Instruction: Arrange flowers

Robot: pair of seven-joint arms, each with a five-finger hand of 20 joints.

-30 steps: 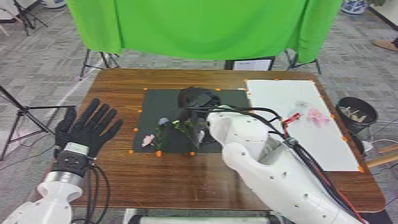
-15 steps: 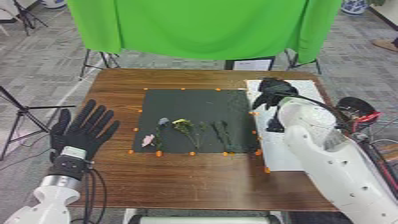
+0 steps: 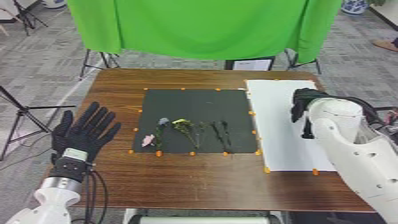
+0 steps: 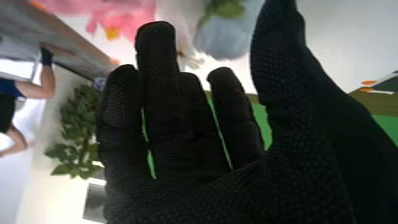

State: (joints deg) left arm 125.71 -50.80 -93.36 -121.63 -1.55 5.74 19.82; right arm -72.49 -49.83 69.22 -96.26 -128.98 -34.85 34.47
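- Rectangular brown wooden table (image 3: 213, 192), its far edge at twelve o'clock.
- Smooth bright-green cloth (image 3: 213, 30) hanging beyond that edge.
- Flat square black sheet (image 3: 195, 107) left of the table's middle, toward eleven; long white sheet (image 3: 275, 110) just beside it, toward two.
- Robot's left hand in black fabric glove (image 3: 84, 131), between nine and ten: wide open, fingers straight and spread, holding nothing.
- Robot's right hand in black fabric glove (image 3: 307, 100), over the white sheet at two: open, fingers and thumb straight, gripping nothing visible.
- Slender flowers on the black sheet: a yellow-green spray (image 3: 184, 125) below its middle, toward seven; dark thin stems (image 3: 221, 132) toward five; a green-stemmed bluish bloom (image 3: 163, 121) at nine.
- In the right wrist view, ruffled pink blossoms (image 4: 107, 11) and a pale grey-blue bloom (image 4: 222, 37) lie near the fingertips; contact, I cannot tell.
- Small light-pink bloom (image 3: 147, 140), at eight on the black sheet.
- Tiny orange markers (image 3: 159, 154) along the sheets' edges.
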